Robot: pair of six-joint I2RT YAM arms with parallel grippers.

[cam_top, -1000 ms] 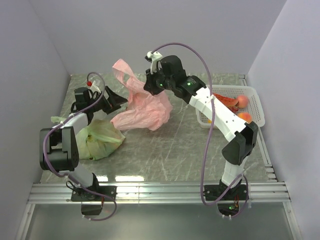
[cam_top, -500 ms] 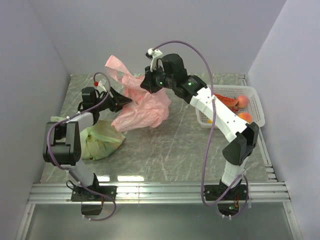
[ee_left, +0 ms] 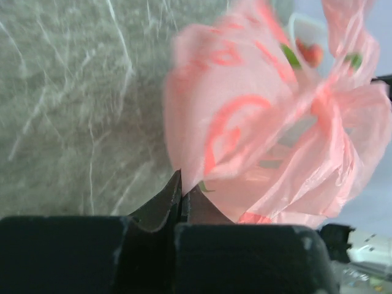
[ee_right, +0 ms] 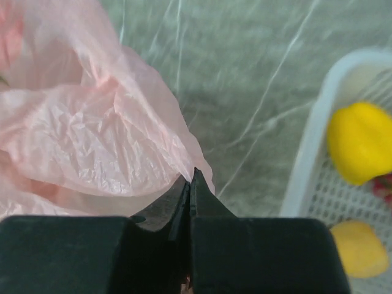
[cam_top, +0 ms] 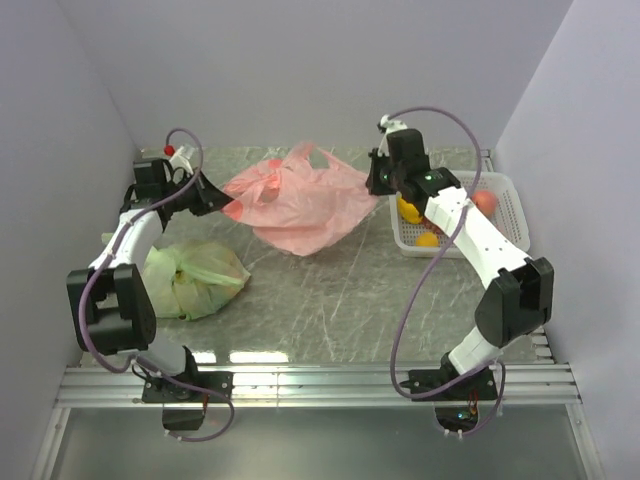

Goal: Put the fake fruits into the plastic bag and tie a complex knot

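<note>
Left jaws just snapped shut on the crinkly salmon-pink plastic bag (cam_top: 300, 200). Right jaws pinch its other side, stretching it across the far table (cam_top: 320, 290) (small plastic fruits (ee_right: 358, 150) still in the white mesh basket (ee_right: 306, 165)).

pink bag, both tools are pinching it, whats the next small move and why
Likely draw the left tool and right tool slightly apart to open the pink plastic bag: each is shut on an edge of it, and the fake fruits lie in the white basket.

Marble table (cam_top: 330, 300): pink bag (cam_top: 300, 205), green bag (cam_top: 195, 275), basket (cam_top: 517, 228)
</note>
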